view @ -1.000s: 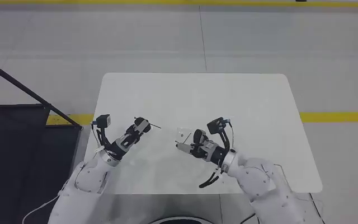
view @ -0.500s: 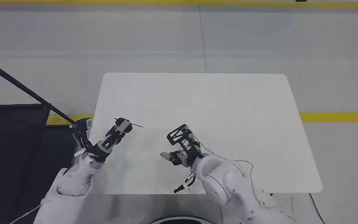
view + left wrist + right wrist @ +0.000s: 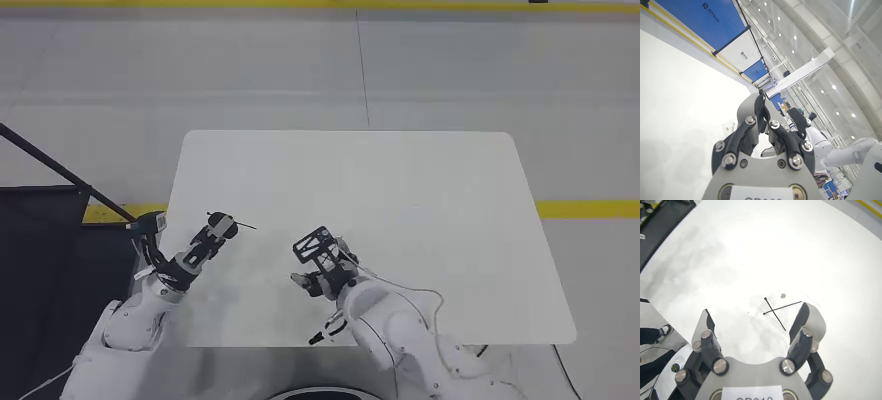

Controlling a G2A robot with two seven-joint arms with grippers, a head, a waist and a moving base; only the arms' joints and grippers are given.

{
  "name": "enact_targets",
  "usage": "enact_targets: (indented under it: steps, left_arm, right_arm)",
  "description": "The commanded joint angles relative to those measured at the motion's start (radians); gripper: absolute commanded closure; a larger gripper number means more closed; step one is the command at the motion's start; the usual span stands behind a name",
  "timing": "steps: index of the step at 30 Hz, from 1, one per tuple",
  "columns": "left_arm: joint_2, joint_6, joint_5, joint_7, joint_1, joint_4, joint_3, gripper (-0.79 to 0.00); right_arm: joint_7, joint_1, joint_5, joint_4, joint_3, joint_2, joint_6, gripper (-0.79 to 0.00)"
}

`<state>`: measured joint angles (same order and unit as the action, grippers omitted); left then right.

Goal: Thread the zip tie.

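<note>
The left gripper (image 3: 761,98) pinches a thin black zip tie (image 3: 242,224) between its pressed-together rubber pads, the stiff tail jutting past the tips. The right gripper (image 3: 755,308) hovers with ribbed fingers spread over the matte white table (image 3: 753,247), two more slim ties (image 3: 773,309) crossed on a clear plastic sheet (image 3: 789,313) just ahead of it. Threading well likely means gripping close to a square head and lining its slot squarely with the tail.
</note>
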<state>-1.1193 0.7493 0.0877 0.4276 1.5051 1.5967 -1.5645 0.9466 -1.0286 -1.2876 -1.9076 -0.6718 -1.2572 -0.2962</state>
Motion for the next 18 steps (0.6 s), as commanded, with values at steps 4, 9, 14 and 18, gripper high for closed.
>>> enact_targets:
  steps: [4,9,14,18]
  left_arm:
    - [0.000,0.000,0.000,0.000,0.000,0.000,0.000,0.000]
    - [0.000,0.000,0.000,0.000,0.000,0.000,0.000,0.000]
    - [0.000,0.000,0.000,0.000,0.000,0.000,0.000,0.000]
    - [0.000,0.000,0.000,0.000,0.000,0.000,0.000,0.000]
  right_arm:
    - [0.179,0.115,-0.082,0.067,0.087,-0.055,-0.093,-0.785]
    - [0.278,0.220,-0.050,0.166,0.138,-0.121,-0.152,-0.711]
    - [0.332,0.291,-0.029,0.265,0.164,-0.175,-0.193,-0.529]
    - [0.367,0.322,-0.048,0.323,0.175,-0.206,-0.210,-0.428]
